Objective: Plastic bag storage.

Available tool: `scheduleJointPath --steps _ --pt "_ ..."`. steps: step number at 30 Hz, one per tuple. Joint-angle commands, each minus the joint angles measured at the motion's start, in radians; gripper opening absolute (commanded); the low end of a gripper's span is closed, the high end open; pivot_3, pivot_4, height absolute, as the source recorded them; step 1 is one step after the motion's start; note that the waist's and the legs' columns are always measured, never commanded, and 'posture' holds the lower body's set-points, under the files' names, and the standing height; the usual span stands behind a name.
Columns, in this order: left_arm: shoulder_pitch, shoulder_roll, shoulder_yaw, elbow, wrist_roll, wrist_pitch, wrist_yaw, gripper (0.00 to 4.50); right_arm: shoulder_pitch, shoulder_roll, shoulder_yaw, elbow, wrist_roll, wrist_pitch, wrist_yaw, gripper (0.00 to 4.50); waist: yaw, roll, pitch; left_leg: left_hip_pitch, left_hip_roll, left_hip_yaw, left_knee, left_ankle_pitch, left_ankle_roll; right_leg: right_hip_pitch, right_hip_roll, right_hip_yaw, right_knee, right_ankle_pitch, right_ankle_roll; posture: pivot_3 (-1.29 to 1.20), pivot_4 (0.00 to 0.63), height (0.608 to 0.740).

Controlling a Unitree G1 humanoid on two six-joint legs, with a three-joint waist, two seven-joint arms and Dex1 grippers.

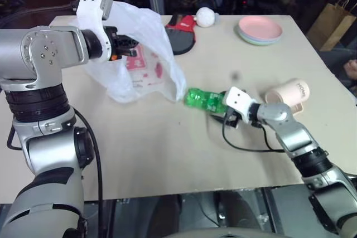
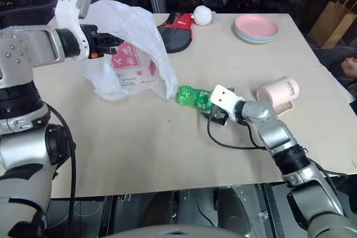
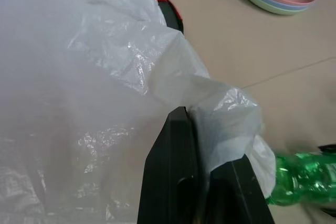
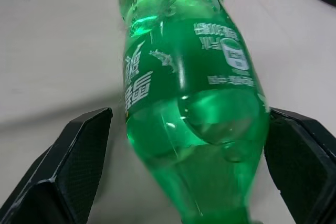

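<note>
The large thin translucent white plastic bag (image 1: 139,54) carries red-pink printed marks on its side; they look like characters, too small to read. The pale pink ribbed cup (image 2: 277,94) lying on its side near the right edge of the beige table (image 1: 167,149) bears dark letters that appear to read "HOME". The green plastic bottle (image 4: 189,103) has white print on its label, rows of characters around a small round emblem, which I cannot make out.

The bag hangs from the left gripper (image 3: 202,182), whose two black fingers are pressed together on a gathered fold of the bag's upper edge. From that pinch the film drapes downward, so the bag's long axis runs roughly top to bottom, its lower end resting on the table left of centre, just beside the bottle's far end.

The bottle lies flat, its long axis running across the table, one end towards the bag and the other towards the right gripper (image 4: 184,171). That gripper's fingers stand wide apart on either side of the bottle's near end, with a gap showing on each side, gripping nothing.

Farther back sit stacked shallow plates in pink and pale green (image 1: 260,29), a white ball (image 1: 205,17) and a black and red flat object (image 1: 179,33). A brown paper bag (image 1: 334,18) stands beyond the table's right corner
</note>
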Motion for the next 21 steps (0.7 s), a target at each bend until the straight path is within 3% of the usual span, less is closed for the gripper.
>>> scheduleJointPath --steps 1,3,9,21 --pt "0.028 0.007 0.016 -0.05 -0.003 0.002 0.014 0.0 -0.024 0.028 -0.012 0.013 0.017 -0.01 0.024 3.74 -0.002 0.0 0.0 0.0 0.0 0.0 0.0 0.0 0.0 0.0 0.0 0.0 0.0 0.0 0.0 0.0 0.15 0.74" --pt "0.055 0.006 0.009 -0.061 0.001 -0.008 0.022 0.0 -0.027 0.034 -0.018 0.013 0.018 -0.008 0.028 2.98 -0.004 0.0 0.0 0.001 0.0 0.001 -0.001 0.0 0.0 0.0 0.0 0.001 0.0 0.0 0.0 0.0 0.15 0.74" --pt "0.067 -0.065 0.062 -0.071 -0.011 0.011 0.06 0.0 0.025 0.026 -0.053 -0.108 0.043 0.044 0.029 2.98 0.003 0.0 0.0 0.0 0.0 0.0 0.0 0.0 0.0 0.0 0.0 0.0 0.0 0.0 0.0 0.0 0.15 0.74" --pt "-0.165 -0.191 0.125 0.134 -0.031 0.071 0.071 0.0 0.365 -0.106 -0.251 -0.74 0.279 0.386 0.013 2.98 0.011 0.0 0.002 -0.002 -0.002 -0.001 0.0 0.0 0.0 -0.002 -0.001 -0.001 0.0 0.0 0.001 0.0 0.15 0.74"
